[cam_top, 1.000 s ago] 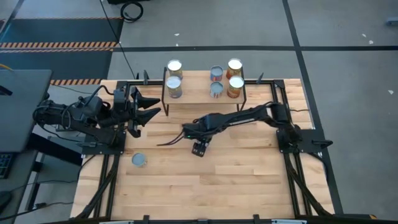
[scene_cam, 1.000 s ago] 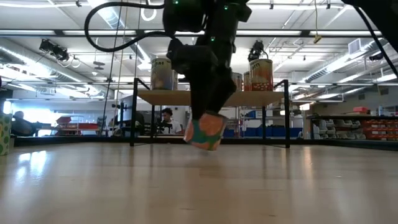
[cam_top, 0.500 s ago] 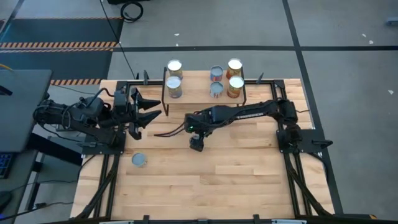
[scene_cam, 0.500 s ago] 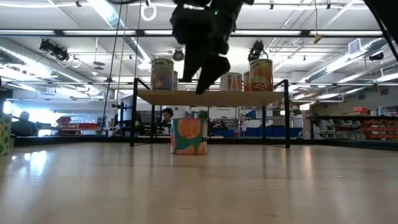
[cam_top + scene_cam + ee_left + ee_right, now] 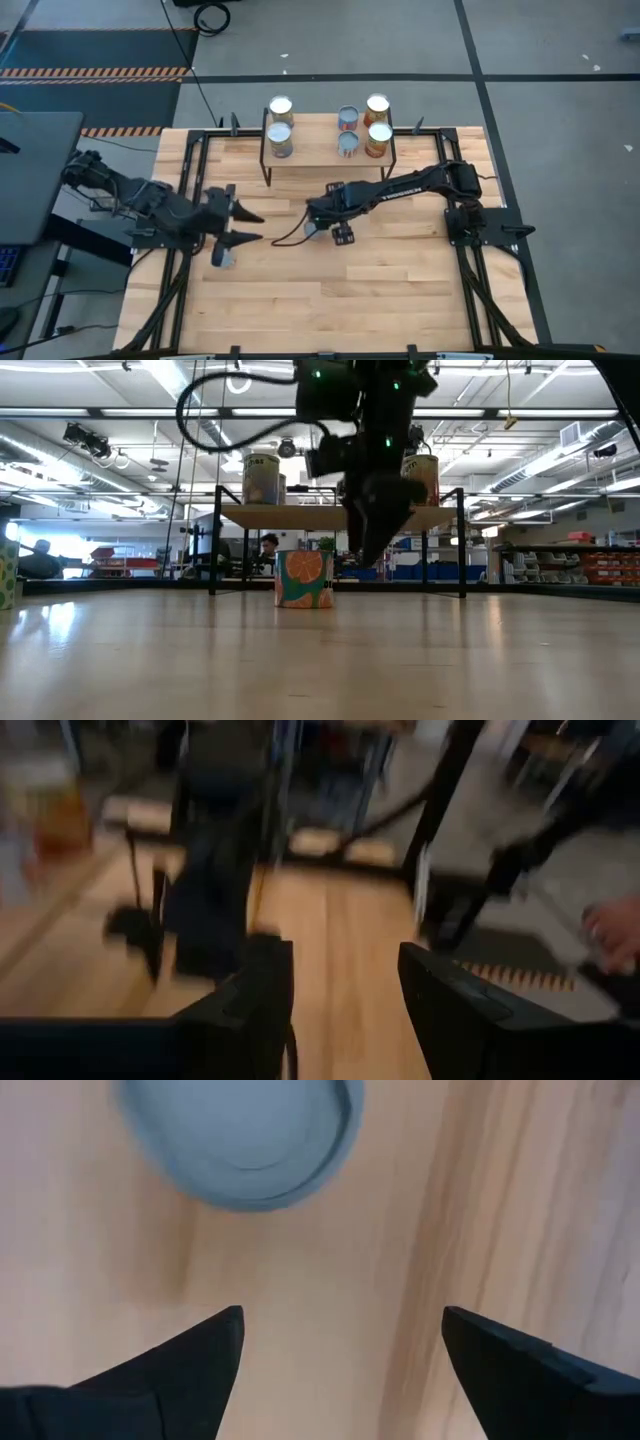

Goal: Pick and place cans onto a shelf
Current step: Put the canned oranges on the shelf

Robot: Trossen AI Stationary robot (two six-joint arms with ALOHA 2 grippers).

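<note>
A can with an orange-and-teal label point(image 5: 303, 579) stands upright on its base on the table; its bluish-grey top shows in the right wrist view point(image 5: 240, 1135) and the high view point(image 5: 314, 229). My right gripper point(image 5: 343, 237) is open and empty just right of it, also seen in the low view point(image 5: 372, 550). My left gripper point(image 5: 252, 226) is open and empty, beside a second can point(image 5: 222, 258) standing at the left near side. The shelf point(image 5: 320, 152) at the far edge carries several cans point(image 5: 378, 135).
Black frame rails point(image 5: 190, 180) run along the table's left and right sides. The shelf's black legs point(image 5: 461, 550) stand behind the can. The near half of the wooden tabletop point(image 5: 340, 300) is bare board.
My right gripper has set the tilted can down upright on the table, let go, risen, then gone toward the table's right edge and come lower. My left gripper has swung from beside the shelf toward the near edge, to the can at the left.
</note>
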